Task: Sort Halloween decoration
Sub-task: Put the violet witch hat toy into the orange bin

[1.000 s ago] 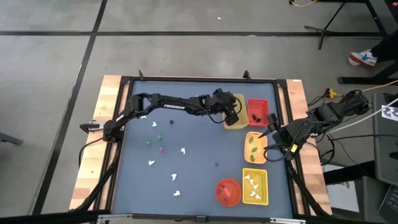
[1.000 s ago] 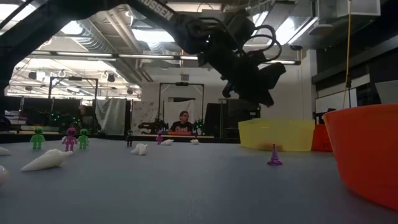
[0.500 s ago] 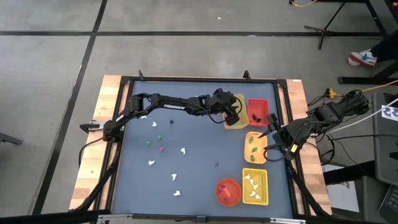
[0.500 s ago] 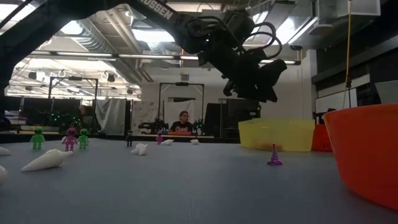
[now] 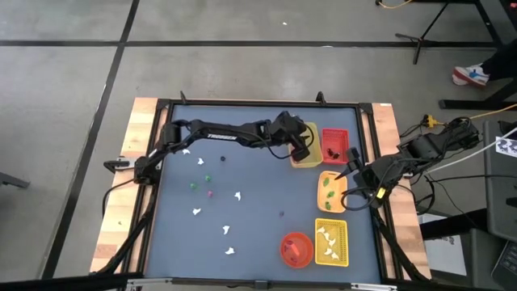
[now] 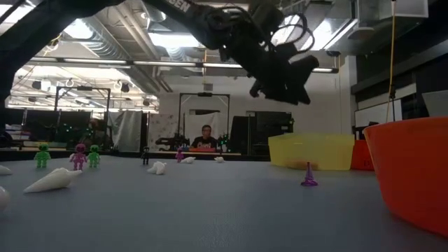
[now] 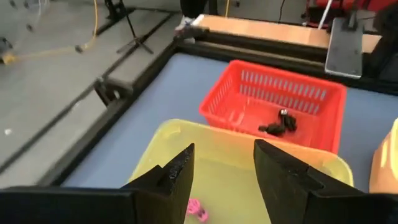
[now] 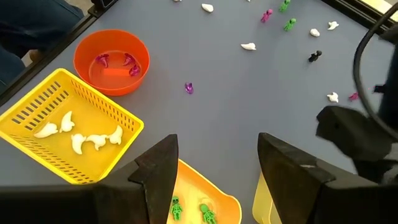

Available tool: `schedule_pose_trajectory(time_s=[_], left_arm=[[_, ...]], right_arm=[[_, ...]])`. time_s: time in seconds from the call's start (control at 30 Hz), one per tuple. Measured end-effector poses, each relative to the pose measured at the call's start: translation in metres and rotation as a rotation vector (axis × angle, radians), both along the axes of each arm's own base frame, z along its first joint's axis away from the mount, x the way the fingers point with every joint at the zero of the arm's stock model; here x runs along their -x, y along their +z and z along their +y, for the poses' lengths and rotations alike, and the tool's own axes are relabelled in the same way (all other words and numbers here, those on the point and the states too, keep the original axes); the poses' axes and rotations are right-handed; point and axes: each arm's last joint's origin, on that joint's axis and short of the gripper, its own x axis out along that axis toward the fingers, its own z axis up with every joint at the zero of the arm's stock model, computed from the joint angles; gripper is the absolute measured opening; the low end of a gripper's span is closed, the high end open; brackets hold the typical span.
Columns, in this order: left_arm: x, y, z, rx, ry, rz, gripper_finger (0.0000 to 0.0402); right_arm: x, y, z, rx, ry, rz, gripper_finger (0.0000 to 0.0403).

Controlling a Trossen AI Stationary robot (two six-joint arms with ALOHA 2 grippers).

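Loose Halloween decoration pieces lie on the blue mat: white ghosts (image 5: 238, 195) (image 5: 226, 230), green figures (image 5: 207, 178), a pink one (image 5: 210, 193), a dark one (image 5: 223, 158) and a purple cone (image 6: 309, 175). My left gripper (image 7: 224, 180) hangs open above the pale yellow tray (image 5: 307, 133), where a pink piece (image 7: 196, 208) lies on the floor. The red basket (image 7: 311, 106) beyond it holds dark pieces (image 7: 280, 124). My right gripper (image 8: 217, 168) waits open at the table's right edge, above the orange-yellow tray (image 8: 211, 193) with green figures (image 8: 202, 211).
A yellow basket (image 8: 25, 118) with white ghosts and an orange bowl (image 8: 140, 53) with purple pieces stand at the near right. The five containers line the right side (image 5: 346, 242). The left arm (image 5: 226, 133) stretches across the far half of the mat. A person sits in the room beyond (image 6: 206, 136).
My left gripper has opened above the pale yellow tray and then risen a little, staying over the tray. The loose pieces on the mat have kept their places.
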Motion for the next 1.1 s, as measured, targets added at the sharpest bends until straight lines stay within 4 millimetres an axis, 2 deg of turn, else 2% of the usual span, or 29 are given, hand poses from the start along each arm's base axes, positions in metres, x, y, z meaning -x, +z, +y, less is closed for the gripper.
schedule_pose_trajectory(time_s=[0.23, 0.6, 0.87, 1.1], left_arm=[[0.020, 0.050, -0.014, -0.033, -0.039, -0.001, 0.0150], [0.083, 0.128, -0.057, -0.033, -0.069, 0.116, 0.0150], [0.119, 0.154, -0.103, -0.083, -0.067, 0.193, 0.0150], [0.138, 0.145, -0.147, -0.104, -0.033, 0.319, 0.0150]], right_arm=[[-0.016, -0.001, 0.008, -0.008, -0.004, -0.025, 0.0220], [-0.053, -0.013, 0.026, 0.031, -0.031, -0.034, 0.0220], [-0.080, -0.029, 0.037, 0.064, -0.059, -0.012, 0.0220], [-0.106, -0.044, 0.048, 0.056, -0.061, -0.014, 0.0220]])
